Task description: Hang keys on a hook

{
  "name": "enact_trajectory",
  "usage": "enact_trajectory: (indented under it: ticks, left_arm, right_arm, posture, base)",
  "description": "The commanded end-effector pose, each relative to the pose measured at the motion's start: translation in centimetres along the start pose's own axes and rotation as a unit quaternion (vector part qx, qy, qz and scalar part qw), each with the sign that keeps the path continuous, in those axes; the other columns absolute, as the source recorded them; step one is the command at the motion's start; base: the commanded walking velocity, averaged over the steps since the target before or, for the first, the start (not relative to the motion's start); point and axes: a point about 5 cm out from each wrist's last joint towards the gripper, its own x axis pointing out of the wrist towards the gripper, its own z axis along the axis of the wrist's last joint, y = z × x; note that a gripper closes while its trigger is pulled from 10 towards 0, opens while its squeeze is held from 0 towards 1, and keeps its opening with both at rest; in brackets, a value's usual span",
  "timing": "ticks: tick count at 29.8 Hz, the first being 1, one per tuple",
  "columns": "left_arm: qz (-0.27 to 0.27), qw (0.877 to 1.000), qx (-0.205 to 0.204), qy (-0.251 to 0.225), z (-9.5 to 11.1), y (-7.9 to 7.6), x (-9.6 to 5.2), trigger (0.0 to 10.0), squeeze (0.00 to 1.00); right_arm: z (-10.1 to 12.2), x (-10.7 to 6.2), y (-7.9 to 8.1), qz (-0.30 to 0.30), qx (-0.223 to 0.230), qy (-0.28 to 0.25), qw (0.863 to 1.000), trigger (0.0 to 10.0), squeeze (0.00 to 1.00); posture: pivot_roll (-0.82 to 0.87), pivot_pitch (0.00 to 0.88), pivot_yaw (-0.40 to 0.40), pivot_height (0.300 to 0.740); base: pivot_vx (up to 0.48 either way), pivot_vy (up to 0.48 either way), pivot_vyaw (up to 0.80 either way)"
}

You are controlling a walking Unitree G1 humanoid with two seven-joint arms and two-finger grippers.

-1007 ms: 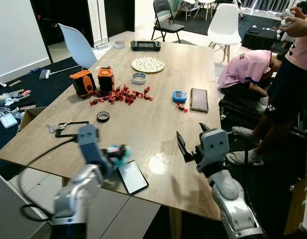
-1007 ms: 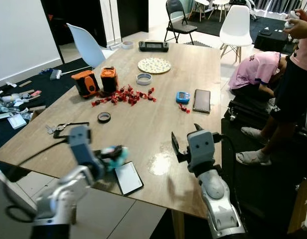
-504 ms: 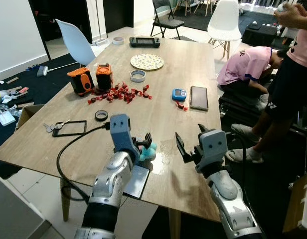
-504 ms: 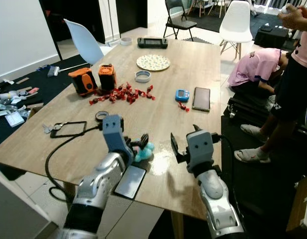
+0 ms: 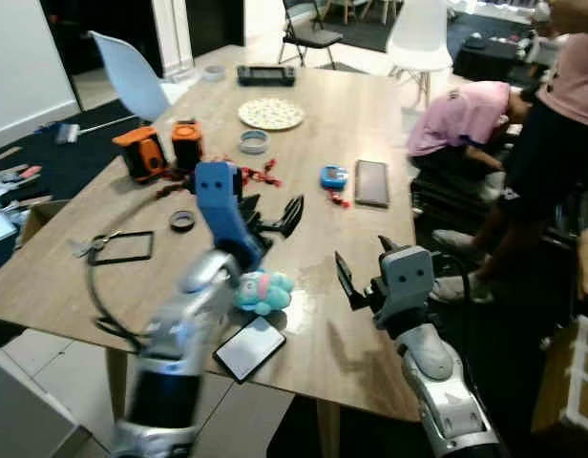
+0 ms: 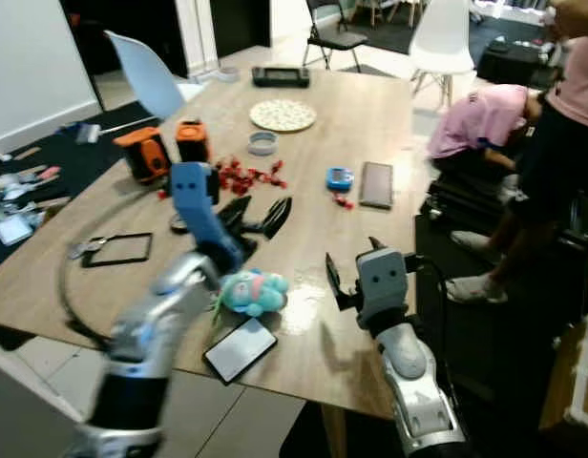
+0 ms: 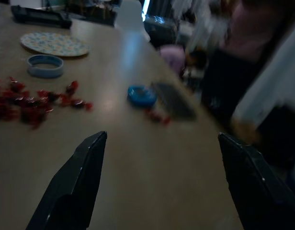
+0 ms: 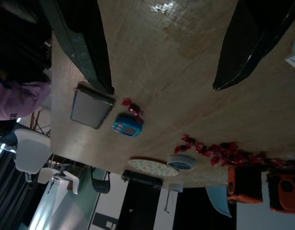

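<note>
The bench [image 5: 370, 124] carries everything. The left hand [image 5: 272, 218] is open and empty above its middle; the right hand [image 5: 359, 278] is open at 4 o'clock. The keys [image 5: 87, 245] lie at 9 o'clock: light, rigid, probably slippery, best pinched at the ring.

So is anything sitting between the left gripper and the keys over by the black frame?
Only a small black ring lies roughly on that line, flat on the table. The left gripper hovers open above the table's middle, and the keys lie beside the black frame near the left edge.
</note>
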Motion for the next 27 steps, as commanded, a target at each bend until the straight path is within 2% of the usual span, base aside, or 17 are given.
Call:
enact_trajectory:
  ticks: [1, 3, 6, 7, 12, 17, 18, 20, 25, 27]
  left_arm:
    - [0.0, 1.0, 0.019, 0.021, -0.4, 1.0, -1.1, 10.0, 0.0]
    - [0.016, 0.997, 0.048, 0.062, -1.4, 3.3, -2.9, 10.0, 0.0]
    - [0.036, 0.991, 0.07, 0.111, -2.8, 5.5, -4.8, 10.0, 0.0]
    - [0.036, 0.991, 0.07, 0.111, -2.8, 5.5, -4.8, 10.0, 0.0]
    - [0.03, 0.986, 0.074, 0.147, -3.5, 6.9, -6.6, 10.0, 0.0]
    - [-0.007, 0.984, 0.06, 0.168, -3.9, 6.8, -7.7, 10.0, 0.0]
    - [-0.035, 0.984, 0.043, 0.171, -4.0, 6.1, -8.0, 10.0, 0.0]
    - [-0.043, 0.984, 0.041, 0.171, -4.0, 5.8, -8.1, 10.0, 0.0]
    - [-0.029, 0.984, 0.046, 0.168, -5.4, 4.6, -6.2, 10.0, 0.0]
    - [-0.02, 0.985, 0.045, 0.168, -6.0, 4.3, -5.5, 10.0, 0.0]
  right_arm:
    - [-0.5, -0.4, -0.2, -0.005, 0.004, 0.008, 1.0, 10.0, 0.0]
    - [-0.6, -0.4, -0.1, -0.004, 0.005, 0.01, 1.0, 10.0, 0.0]
    - [-0.5, -0.3, 0.1, 0.0, 0.006, 0.008, 1.0, 10.0, 0.0]
    - [-0.5, -0.3, 0.1, 0.0, 0.006, 0.008, 1.0, 10.0, 0.0]
    - [-0.3, -0.1, 0.0, 0.001, 0.004, 0.003, 1.0, 10.0, 0.0]
    - [-0.3, -0.3, -0.2, -0.001, 0.003, 0.004, 1.0, 10.0, 0.0]
    - [-0.4, -0.3, -0.2, -0.001, 0.002, 0.005, 1.0, 10.0, 0.0]
    - [-0.4, -0.4, -0.2, -0.001, 0.002, 0.005, 1.0, 10.0, 0.0]
    - [-0.5, 0.0, 0.1, 0.007, 0.004, 0.007, 1.0, 10.0, 0.0]
    - [-0.4, 0.3, 0.7, 0.023, 0.007, 0.006, 1.0, 10.0, 0.0]
  posture:
    - [0.11, 0.161, -0.021, 0.74]
    - [0.13, 0.168, -0.026, 0.74]
    - [0.13, 0.168, -0.026, 0.74]
    - [0.13, 0.168, -0.026, 0.74]
    - [0.12, 0.166, -0.03, 0.74]
    - [0.12, 0.167, -0.03, 0.74]
    - [0.12, 0.168, -0.029, 0.74]
    - [0.12, 0.168, -0.029, 0.74]
    - [0.12, 0.168, -0.033, 0.74]
    - [0.12, 0.168, -0.032, 0.74]
  base:
    - [0.0, 0.0, 0.0]
    - [0.0, 0.0, 0.0]
    - [0.0, 0.0, 0.0]
    - [0.0, 0.0, 0.0]
    - [0.0, 0.0, 0.0]
    - [0.0, 0.0, 0.0]
    - [0.0, 0.0, 0.0]
    - [0.0, 0.0, 0.0]
    - [0.0, 0.0, 0.0]
    - [0.0, 0.0, 0.0]
